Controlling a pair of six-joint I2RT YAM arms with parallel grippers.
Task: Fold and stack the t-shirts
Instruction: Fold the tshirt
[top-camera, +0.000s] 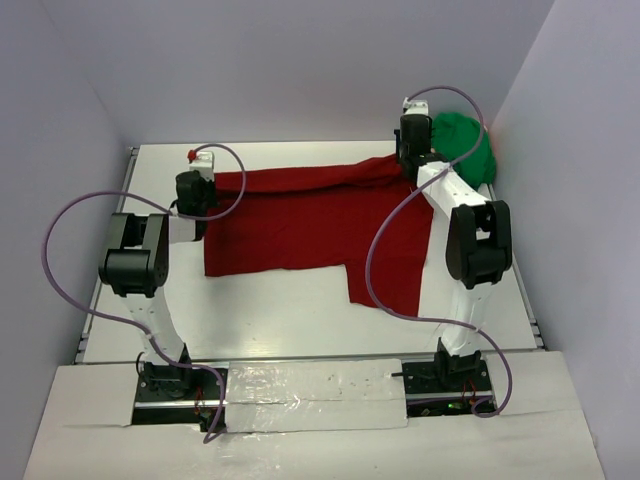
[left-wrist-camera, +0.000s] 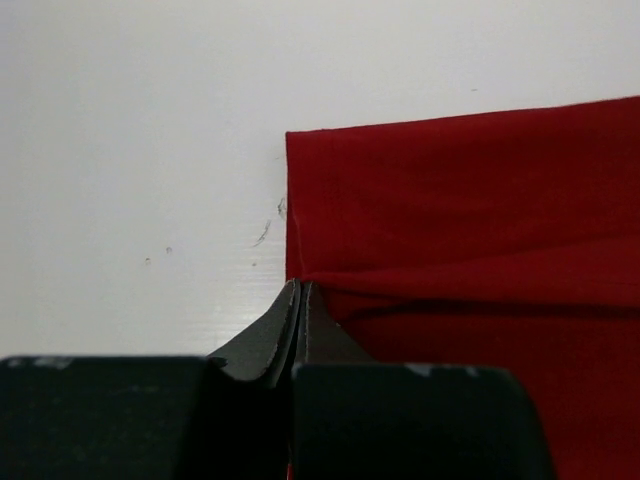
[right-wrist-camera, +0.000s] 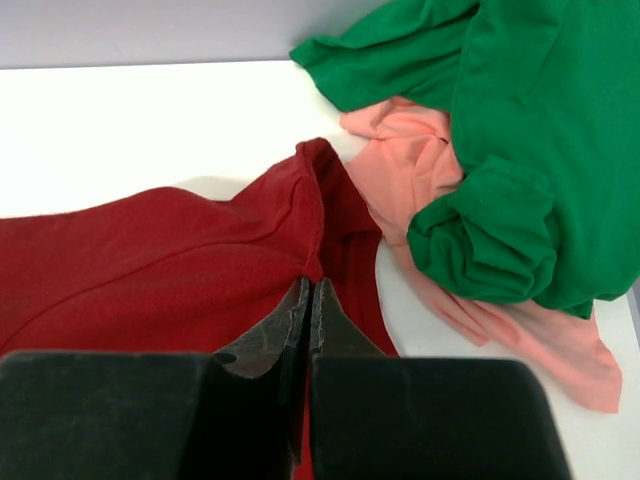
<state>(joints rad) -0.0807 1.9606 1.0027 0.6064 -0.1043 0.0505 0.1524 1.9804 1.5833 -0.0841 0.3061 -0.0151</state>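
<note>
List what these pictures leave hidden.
Top external: the right arm covers parts of the dark red shirt and the green shirt.
Right wrist: the green shirt lies over much of the salmon-pink cloth, and the frame's top and right edges cut the green shirt off.
Left wrist: the left hand blocks the dark red shirt's near part.

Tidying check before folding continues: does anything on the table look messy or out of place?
The green t-shirt lies crumpled in a heap over the salmon-pink cloth at the far right corner. The dark red t-shirt is spread mostly flat.
</note>
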